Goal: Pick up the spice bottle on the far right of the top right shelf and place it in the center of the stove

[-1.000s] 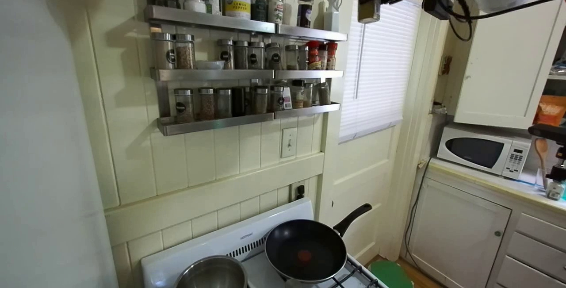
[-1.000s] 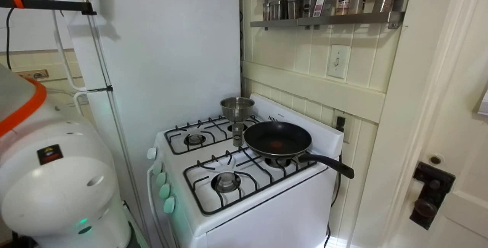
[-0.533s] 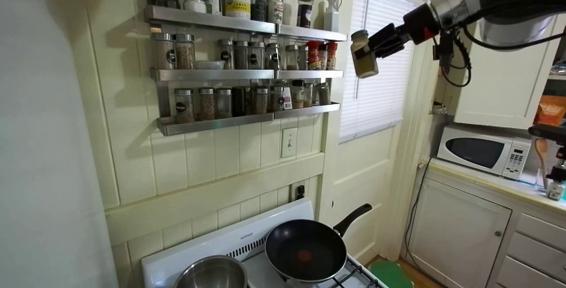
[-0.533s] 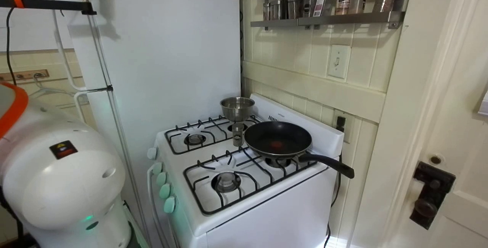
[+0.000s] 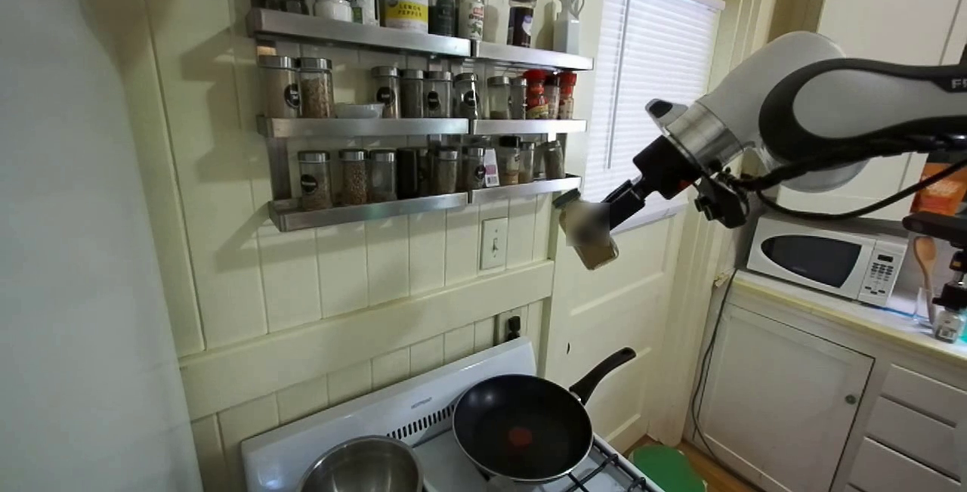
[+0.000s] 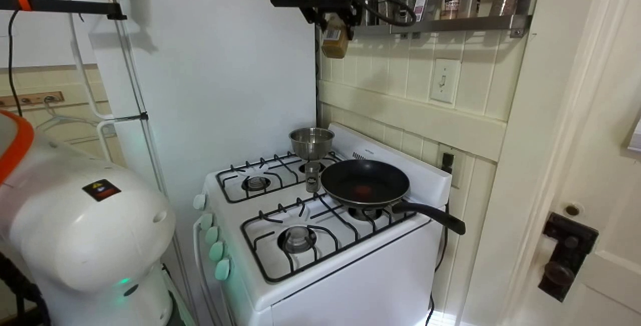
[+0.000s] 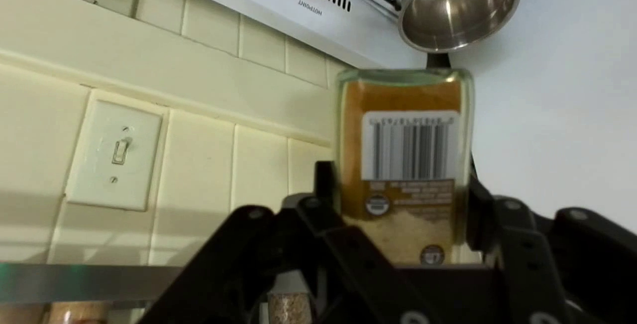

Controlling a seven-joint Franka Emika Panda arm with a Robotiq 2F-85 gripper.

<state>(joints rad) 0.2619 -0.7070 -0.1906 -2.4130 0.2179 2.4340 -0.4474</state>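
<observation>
Clamping the barcoded glass spice bottle (image 7: pixel 408 160) between the jaws of my gripper (image 7: pixel 402 192), well higher than the white gas stove (image 6: pixel 265 201), the bottle's long axis tilted, base lowest, I judge it needs turning upright before standing at centre.

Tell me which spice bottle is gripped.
The brownish bottle with the barcode, tilted in the end effector; the shelf jars and stove jar sit ungripped.

Kitchen premises: below the gripper (image 7: pixel 403 197), a stove (image 6: pixel 360 263) bearing a frying pan (image 6: pixel 365 183); near the gripper, a shelf (image 5: pixel 370 211) of spice jars (image 5: pixel 314 182); well apart from it, a microwave (image 5: pixel 816 256).
</observation>
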